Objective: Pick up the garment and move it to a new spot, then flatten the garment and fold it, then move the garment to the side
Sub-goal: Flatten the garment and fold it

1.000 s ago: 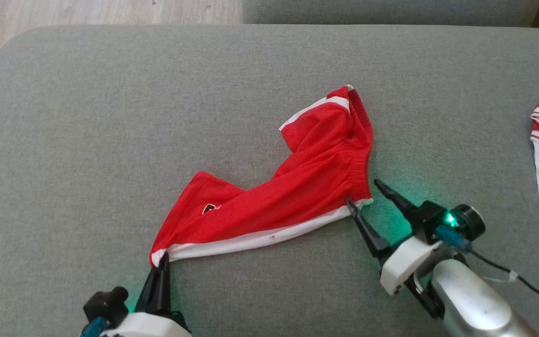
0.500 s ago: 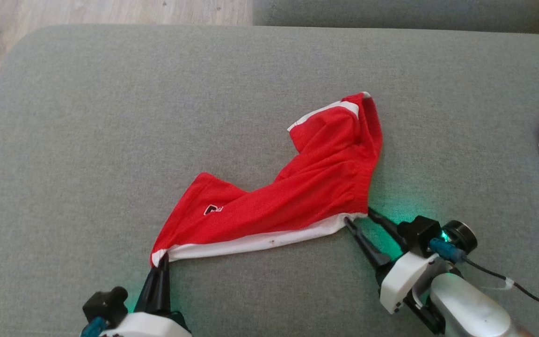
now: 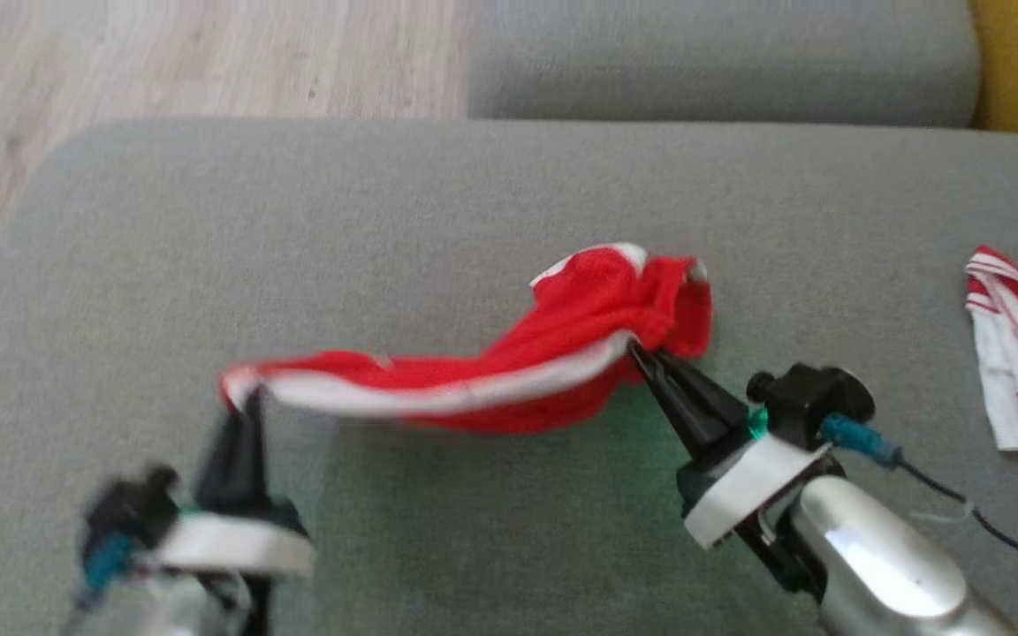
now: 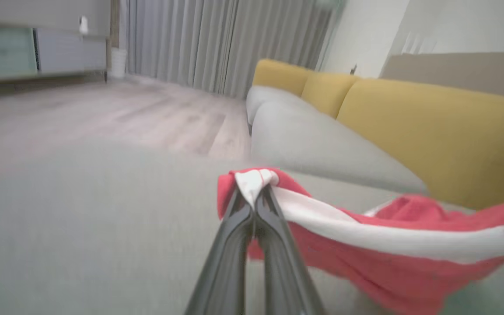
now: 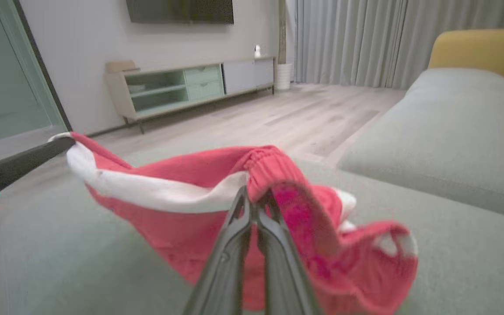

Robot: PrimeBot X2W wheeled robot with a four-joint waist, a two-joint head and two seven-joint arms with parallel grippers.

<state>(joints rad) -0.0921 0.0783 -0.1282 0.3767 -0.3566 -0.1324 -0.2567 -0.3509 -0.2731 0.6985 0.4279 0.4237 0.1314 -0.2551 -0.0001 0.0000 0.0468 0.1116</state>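
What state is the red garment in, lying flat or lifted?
Lifted, not flat: the red garment hangs stretched between left gripper and right gripper, both shut on its white-trimmed edge, middle sagging above the cushion.

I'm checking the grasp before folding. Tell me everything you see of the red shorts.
The shorts are thin red fabric with a white side stripe and an elastic waistband. They hang stretched between two pinches: the left gripper shut on a white-edged corner, the right gripper shut at the waistband end. The far part bunches over the grey sofa cushion.
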